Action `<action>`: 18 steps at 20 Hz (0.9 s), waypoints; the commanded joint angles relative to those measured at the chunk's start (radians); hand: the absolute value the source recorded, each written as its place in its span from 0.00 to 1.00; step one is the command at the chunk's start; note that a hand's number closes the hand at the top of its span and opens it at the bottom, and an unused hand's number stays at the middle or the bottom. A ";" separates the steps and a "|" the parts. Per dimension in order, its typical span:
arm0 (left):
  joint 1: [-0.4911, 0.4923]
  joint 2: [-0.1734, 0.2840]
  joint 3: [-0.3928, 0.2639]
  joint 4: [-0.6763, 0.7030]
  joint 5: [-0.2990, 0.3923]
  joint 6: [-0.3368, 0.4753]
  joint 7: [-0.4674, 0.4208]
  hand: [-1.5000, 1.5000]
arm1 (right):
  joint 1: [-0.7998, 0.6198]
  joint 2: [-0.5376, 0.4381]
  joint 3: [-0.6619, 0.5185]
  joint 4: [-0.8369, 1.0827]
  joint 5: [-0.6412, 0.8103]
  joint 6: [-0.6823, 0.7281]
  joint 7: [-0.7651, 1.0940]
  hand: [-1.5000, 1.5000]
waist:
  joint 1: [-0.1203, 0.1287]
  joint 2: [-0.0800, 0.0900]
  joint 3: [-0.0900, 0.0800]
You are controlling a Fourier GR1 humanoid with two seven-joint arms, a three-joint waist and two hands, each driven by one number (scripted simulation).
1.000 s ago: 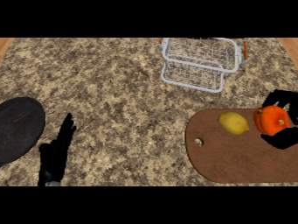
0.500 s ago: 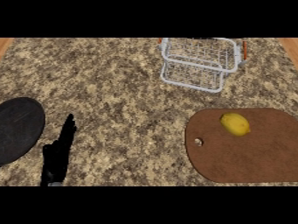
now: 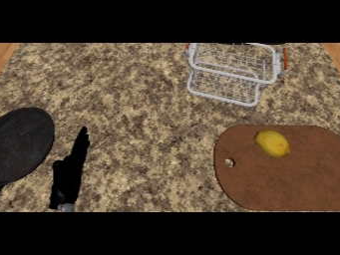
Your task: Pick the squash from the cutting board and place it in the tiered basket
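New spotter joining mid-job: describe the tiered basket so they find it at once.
Look to the far edge of the speckled counter, right of centre. The tiered basket stands there, beyond the brown cutting board. It is the only white wire frame, stacked in two levels.

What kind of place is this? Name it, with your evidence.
Most likely a kitchen counter: a speckled stone worktop holding a cutting board with a lemon, a wire basket and a black pan.
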 commanded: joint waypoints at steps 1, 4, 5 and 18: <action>0.049 -0.012 -0.029 -0.032 -0.011 -0.003 0.029 0.50 | -0.148 0.022 0.080 0.125 0.063 -0.073 0.054 1.00 | 0.014 0.005 -0.002; 0.006 0.010 0.027 0.041 0.020 -0.036 -0.027 0.50 | -0.198 0.036 0.132 0.209 0.114 -0.103 0.052 1.00 | 0.008 0.005 -0.002; 0.003 -0.024 -0.016 -0.018 -0.019 0.012 0.050 0.50 | -0.157 0.090 0.171 0.182 0.139 -0.139 0.047 1.00 | 0.006 0.005 -0.002; -0.020 0.045 0.049 -0.028 0.017 -0.059 0.054 0.50 | -0.375 0.138 0.264 0.687 0.261 -0.260 -0.202 1.00 | 0.011 0.006 -0.002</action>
